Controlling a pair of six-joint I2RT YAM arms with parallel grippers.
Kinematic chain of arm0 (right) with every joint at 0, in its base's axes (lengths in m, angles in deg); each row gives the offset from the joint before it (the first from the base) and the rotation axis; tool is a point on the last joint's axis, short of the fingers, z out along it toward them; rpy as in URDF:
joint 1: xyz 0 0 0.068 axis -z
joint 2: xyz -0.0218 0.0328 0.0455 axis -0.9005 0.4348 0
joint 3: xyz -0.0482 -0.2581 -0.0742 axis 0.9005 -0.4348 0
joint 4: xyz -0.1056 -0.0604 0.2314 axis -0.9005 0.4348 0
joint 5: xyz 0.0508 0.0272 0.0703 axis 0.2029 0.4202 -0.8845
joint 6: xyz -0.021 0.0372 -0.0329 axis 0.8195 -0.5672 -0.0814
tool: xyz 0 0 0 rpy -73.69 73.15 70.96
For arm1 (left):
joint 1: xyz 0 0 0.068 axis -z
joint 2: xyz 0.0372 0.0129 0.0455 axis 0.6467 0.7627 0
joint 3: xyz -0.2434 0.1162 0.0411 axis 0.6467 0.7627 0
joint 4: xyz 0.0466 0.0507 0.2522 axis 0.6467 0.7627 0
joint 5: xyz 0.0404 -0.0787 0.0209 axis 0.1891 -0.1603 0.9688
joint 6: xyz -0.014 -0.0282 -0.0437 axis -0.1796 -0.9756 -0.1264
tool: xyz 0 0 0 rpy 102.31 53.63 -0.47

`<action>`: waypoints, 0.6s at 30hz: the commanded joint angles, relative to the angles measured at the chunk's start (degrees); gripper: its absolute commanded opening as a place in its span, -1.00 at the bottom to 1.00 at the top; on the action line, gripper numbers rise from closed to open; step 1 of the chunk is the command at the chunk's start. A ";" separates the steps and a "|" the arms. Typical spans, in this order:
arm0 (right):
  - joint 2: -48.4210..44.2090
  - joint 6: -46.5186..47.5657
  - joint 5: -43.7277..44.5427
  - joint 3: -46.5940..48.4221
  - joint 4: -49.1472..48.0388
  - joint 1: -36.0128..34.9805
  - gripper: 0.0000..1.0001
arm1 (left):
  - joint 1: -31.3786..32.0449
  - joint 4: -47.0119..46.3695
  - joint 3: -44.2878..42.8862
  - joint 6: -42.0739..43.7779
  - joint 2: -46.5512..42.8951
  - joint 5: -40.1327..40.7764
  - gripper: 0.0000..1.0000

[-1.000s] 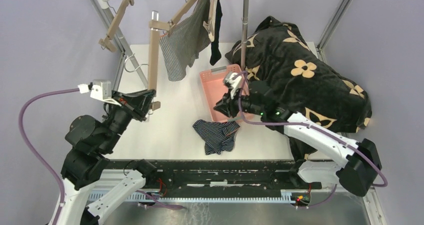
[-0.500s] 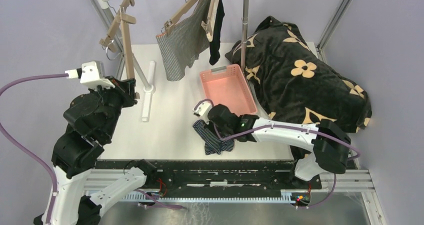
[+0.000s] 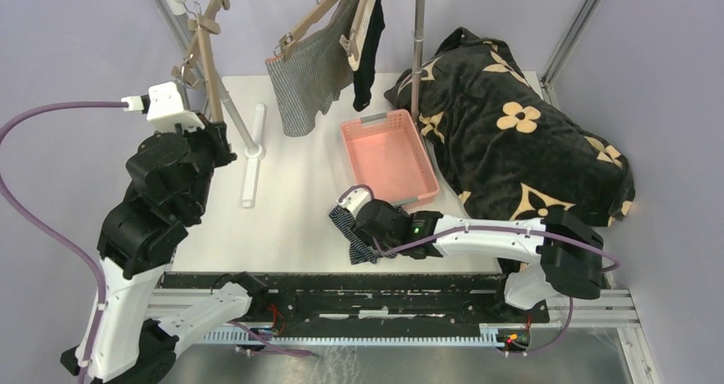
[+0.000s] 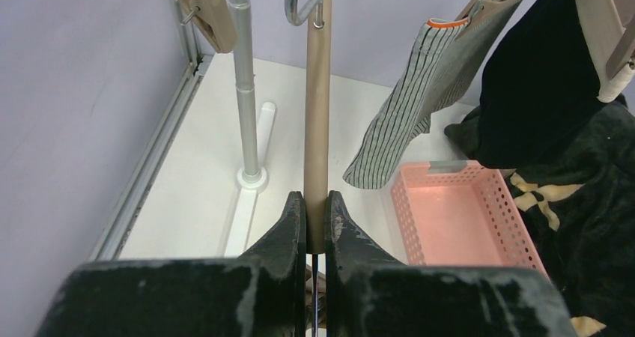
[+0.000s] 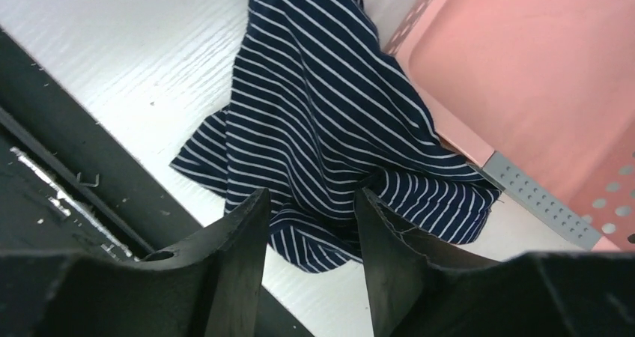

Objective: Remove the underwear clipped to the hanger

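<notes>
The navy striped underwear [image 3: 345, 222] lies crumpled on the table near the front edge, also in the right wrist view [image 5: 329, 120]. My right gripper [image 3: 365, 233] hangs just over it, open, its fingertips [image 5: 254, 210] either side of a fold. The grey striped underwear [image 3: 309, 72] and the black underwear [image 3: 368, 47] hang clipped to wooden hangers on the rail. My left gripper [image 3: 215, 136] is shut on the bar of an empty wooden hanger [image 4: 317, 120], held upright, its top by the rail.
A pink basket [image 3: 427, 172] stands mid-table, right behind the navy underwear. The big black flowered blanket [image 3: 521, 119] fills the right side. The rack's metal poles [image 3: 417, 34] and white foot [image 3: 253, 158] stand at the back left.
My right gripper has moved from the basket's near end down over the navy underwear. My left gripper has swung the empty hanger left and upright towards the rail.
</notes>
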 commanded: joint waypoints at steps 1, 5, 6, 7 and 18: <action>4.09 -3.62 4.81 0.71 -0.68 -0.03 0.11 | 0.12 -1.63 -3.49 2.35 2.31 0.14 -0.94; 8.46 -5.24 1.38 1.68 -1.01 -0.04 0.07 | 0.12 -1.76 -4.29 2.65 3.36 -0.82 -0.95; 9.27 -5.72 0.79 1.48 -1.59 -0.05 0.06 | 0.12 -1.67 -4.43 2.69 3.57 -0.41 -0.95; 10.07 -6.18 0.55 1.47 -2.02 -0.04 0.02 | 0.12 -1.50 -4.51 2.80 3.79 -0.06 -0.95; 15.94 -7.39 5.24 6.36 1.82 -0.05 -0.99 | 0.12 10.70 -13.72 3.06 13.09 -2.33 -0.95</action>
